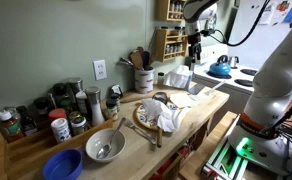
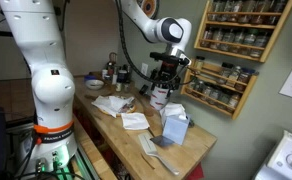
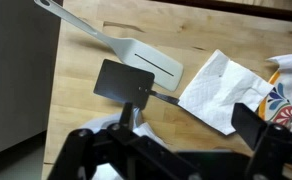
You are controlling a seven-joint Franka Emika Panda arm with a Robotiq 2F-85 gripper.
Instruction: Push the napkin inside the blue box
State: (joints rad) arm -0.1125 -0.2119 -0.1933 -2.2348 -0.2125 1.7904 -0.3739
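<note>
While the gripper (image 2: 164, 88) hangs above the worktop (image 2: 201, 150) with nothing between its fingers, the blue box (image 2: 174, 130) stands upright on the wood in front of it, near the right end of the surface in that exterior view. It is a small pale-blue carton with its top open. A white napkin (image 2: 171, 110) pokes up out of the opening, crumpled and peaked, with part of it still above the rim. How deep it sits in the box cannot be told at this size.

Seen from the wrist, the dark fingers (image 3: 86, 148) are spread wide apart along the lower edge, open and touching nothing. Beyond them a flat napkin (image 3: 218, 90) lies loose on the boards, white, creased and roughly square, with one corner folded. Its right edge meets a patterned plate (image 3: 286, 95). Just left of it lies a black spatula (image 3: 124, 80), and a white spatula (image 3: 136, 55) lies just beyond that, their blades close together. The blue box shows only in part in the wrist view.

A wooden spice rack (image 2: 241, 40) hangs on the wall behind the arm.
</note>
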